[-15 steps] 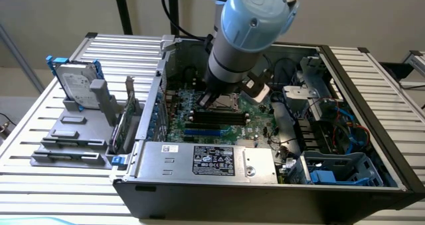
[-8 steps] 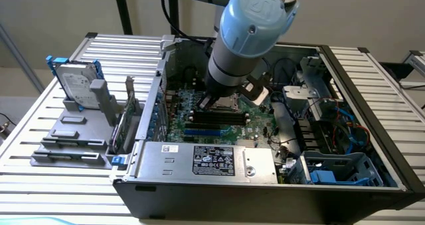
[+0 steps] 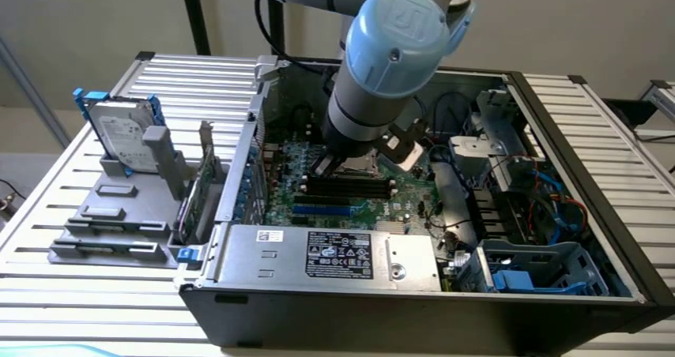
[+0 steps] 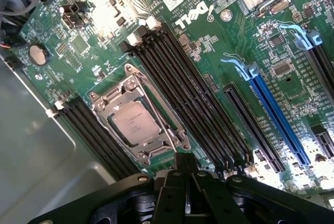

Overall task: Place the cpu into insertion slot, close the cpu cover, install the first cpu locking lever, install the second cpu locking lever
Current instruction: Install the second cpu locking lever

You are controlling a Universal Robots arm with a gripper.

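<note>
The arm is seen reaching down into the open computer case [image 3: 590,310], and the gripper [image 4: 186,179] is held just above the motherboard [image 4: 219,57], close beside the socket. Its 2 dark fingers [image 4: 175,190] look pressed together with nothing between them — clenched and empty, as far as can be judged.

The cpu [image 4: 133,123] is already seated in the socket, silvery face up, and the cpu cover [image 4: 117,96] is folded down around it, the chip showing through the square window. A thin locking lever [image 4: 166,130] is seen running along 1 edge of the frame; whether it is hooked under its catch cannot be told.

Trouble could be caused by a lever being pushed while the cover is not sitting flat — the frame could be bent or the chip pressed unevenly. The memory slots [image 4: 177,83] lie right alongside, so a sideways slip could be taken by them.

In the case, a power supply [image 3: 327,254] is mounted at the front and blue cables [image 3: 554,195] lie at the exterior view's right. Outside, a hard drive [image 3: 118,132] is stood in a grey holder [image 3: 106,215].
</note>
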